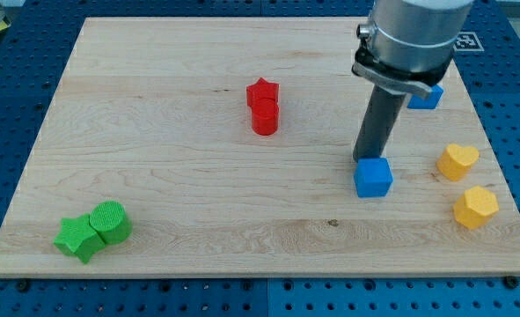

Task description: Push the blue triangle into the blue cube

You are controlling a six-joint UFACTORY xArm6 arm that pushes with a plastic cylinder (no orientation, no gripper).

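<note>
Green blocks: a star and a cylinder, touching, far toward the view's left and bottom of my tip.
Red blocks: a star and a cylinder, touching, left of my tip.
My tip: a bare rod with no hand to open or close; it holds nothing and stands on the table, right against the blue cube's top-left edge.
Blue cube: just below-right of my tip.
Blue triangle: up-right of my tip, partly hidden by the arm; shape unclear.
Yellow blocks: a heart and a hexagon, right of my tip.
</note>
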